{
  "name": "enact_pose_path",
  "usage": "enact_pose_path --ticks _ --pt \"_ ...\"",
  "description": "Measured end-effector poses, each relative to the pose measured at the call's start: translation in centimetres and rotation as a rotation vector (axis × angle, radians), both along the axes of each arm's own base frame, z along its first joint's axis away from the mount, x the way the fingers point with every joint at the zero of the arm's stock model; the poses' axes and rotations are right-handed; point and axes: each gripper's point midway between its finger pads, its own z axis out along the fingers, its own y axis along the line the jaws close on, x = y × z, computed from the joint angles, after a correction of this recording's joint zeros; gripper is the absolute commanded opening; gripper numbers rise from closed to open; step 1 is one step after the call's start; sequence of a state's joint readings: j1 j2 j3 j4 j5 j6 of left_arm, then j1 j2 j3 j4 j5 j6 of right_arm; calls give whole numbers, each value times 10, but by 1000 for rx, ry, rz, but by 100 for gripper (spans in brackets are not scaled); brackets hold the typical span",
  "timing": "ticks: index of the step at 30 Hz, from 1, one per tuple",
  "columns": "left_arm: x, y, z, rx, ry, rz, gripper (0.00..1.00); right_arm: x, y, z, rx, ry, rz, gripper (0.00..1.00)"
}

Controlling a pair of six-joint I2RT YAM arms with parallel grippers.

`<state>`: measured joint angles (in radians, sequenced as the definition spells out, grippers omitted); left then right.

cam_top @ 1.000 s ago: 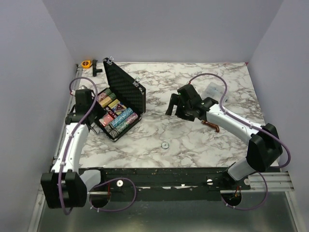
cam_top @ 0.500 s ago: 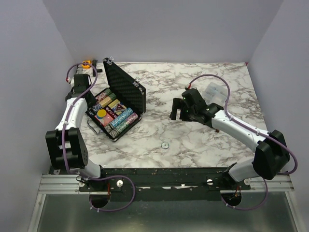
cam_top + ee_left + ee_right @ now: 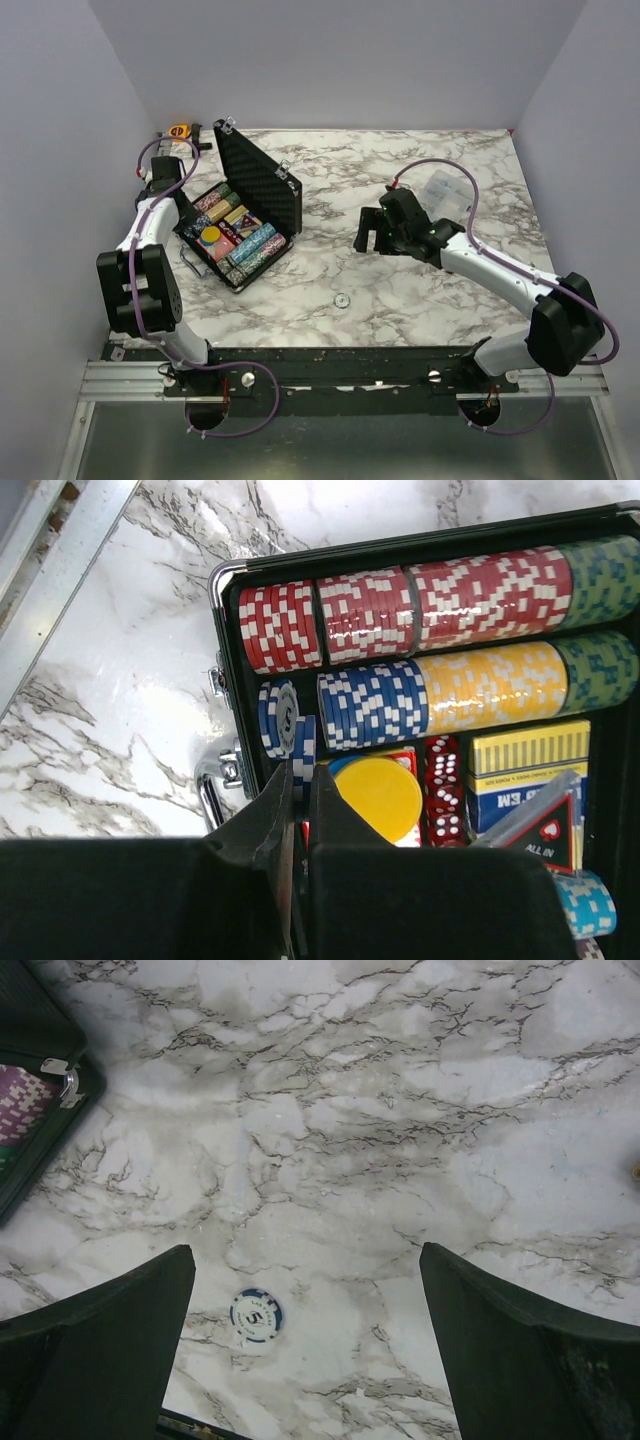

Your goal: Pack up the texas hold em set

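The black hold em case (image 3: 262, 262) lies open at the table's left, its lid (image 3: 258, 185) standing up. In the left wrist view the case (image 3: 228, 660) holds rows of red, blue, yellow and green chips, a yellow disc (image 3: 375, 795), red dice (image 3: 443, 780) and card decks (image 3: 530, 765). My left gripper (image 3: 302, 772) is over the case's left end (image 3: 192, 224), shut on a blue-and-white chip (image 3: 303, 742) held on edge. A loose blue chip (image 3: 343, 299) lies on the marble; it also shows in the right wrist view (image 3: 256, 1316). My right gripper (image 3: 366, 235) hovers open above the table, empty.
A clear plastic bag (image 3: 440, 188) lies at the back right. An orange tape roll (image 3: 179, 131) sits at the back left corner. The case's corner (image 3: 40, 1090) shows at the left of the right wrist view. Grey walls stand on three sides.
My left arm has swung and stretched toward the back left, and the yellow disc now shows in the case. My right gripper has drifted slightly right and nearer.
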<state>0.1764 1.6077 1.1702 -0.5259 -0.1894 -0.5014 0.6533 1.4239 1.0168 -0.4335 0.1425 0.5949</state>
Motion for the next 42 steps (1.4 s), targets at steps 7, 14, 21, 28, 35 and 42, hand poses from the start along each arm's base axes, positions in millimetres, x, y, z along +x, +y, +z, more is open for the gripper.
enact_pose_path --ticks 7,14,21,28,35,42 --pt "2 7 -20 -42 43 28 0 -4 -3 25 56 -65 -6 96" --pt "5 5 -23 -70 39 27 0 -5 -3 31 91 -96 -12 96" --pt "11 6 -26 -103 38 31 20 -5 0 30 110 -92 -14 96" --pt "15 3 -28 -145 36 25 29 -8 2 27 127 -82 -6 95" --pt "17 -3 -28 -176 28 8 32 -11 9 31 177 -64 -10 100" --pt "20 -13 -21 -228 2 -9 43 -21 3 19 154 -9 -22 100"
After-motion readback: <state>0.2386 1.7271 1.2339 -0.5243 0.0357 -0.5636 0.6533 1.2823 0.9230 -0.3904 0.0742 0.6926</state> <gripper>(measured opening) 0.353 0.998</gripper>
